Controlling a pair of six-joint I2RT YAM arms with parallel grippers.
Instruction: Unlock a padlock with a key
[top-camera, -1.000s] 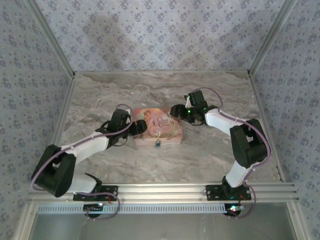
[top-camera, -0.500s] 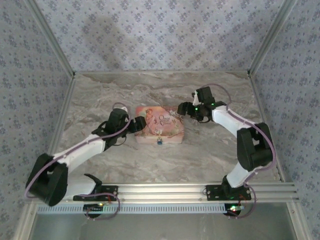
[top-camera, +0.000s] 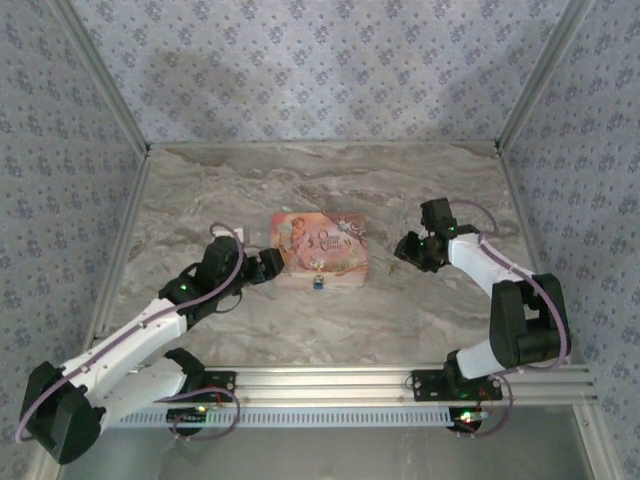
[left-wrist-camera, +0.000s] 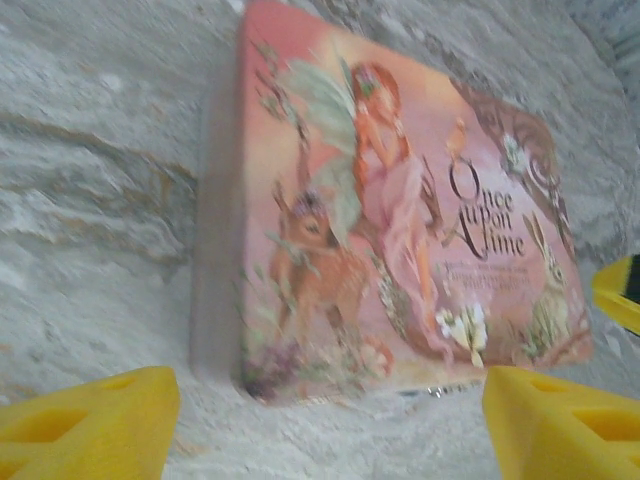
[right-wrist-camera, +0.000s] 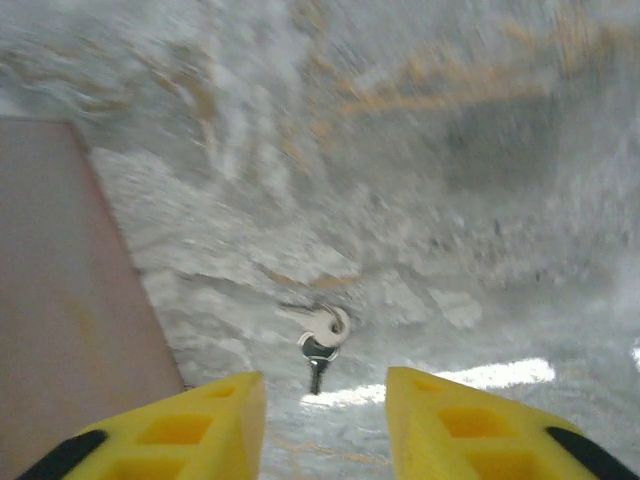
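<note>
Locating padlock (top-camera: 317, 283): we see it near left gripper (top-camera: 271, 266), jaws wide, empty.
Key (right-wrist-camera: 318, 345): before right gripper (right-wrist-camera: 325, 388), jaws narrowly apart, empty.

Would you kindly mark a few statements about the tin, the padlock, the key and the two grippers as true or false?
1. The key lies on the table ahead of the right gripper, unheld. True.
2. The key is stuck in the padlock. False: it lies on the table to the right of the tin, apart from the padlock.
3. The padlock sits at the tin's near edge. True.
4. The left gripper is clamped on the tin. False: its jaws stand open, with the tin ahead of them.
</note>
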